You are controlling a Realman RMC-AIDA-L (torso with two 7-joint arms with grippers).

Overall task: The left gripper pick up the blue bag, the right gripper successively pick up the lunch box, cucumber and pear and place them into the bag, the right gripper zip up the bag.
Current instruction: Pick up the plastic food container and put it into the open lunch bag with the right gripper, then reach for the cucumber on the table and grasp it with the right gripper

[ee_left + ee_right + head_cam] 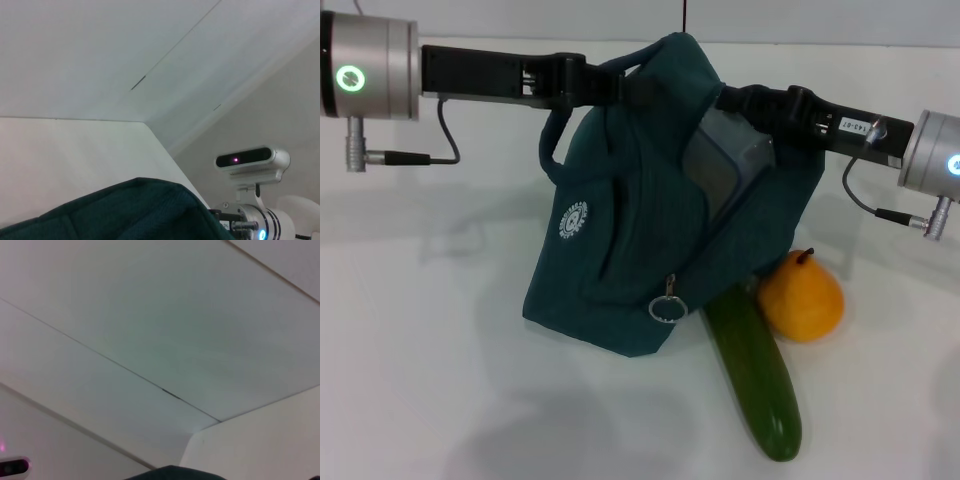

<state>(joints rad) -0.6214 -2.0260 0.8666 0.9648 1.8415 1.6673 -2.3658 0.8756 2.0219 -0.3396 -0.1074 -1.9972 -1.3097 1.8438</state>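
The blue bag (620,240) hangs upright, held up by its top, with its bottom on the white table; its fabric also shows in the left wrist view (125,210). My left gripper (610,85) comes in from the left and is shut on the bag's handle. My right gripper (732,102) comes in from the right at the bag's mouth, opening at the top of the lunch box (725,160). The lunch box sits tilted, half inside the opening. The cucumber (755,375) lies on the table by the bag's front corner, with the pear (802,297) beside it.
A silver zipper ring pull (667,308) dangles low on the bag's front edge. The white table (440,400) spreads to the left and front. The left wrist view shows the right arm's wrist camera (250,160) and a wall. The right wrist view shows mostly white wall.
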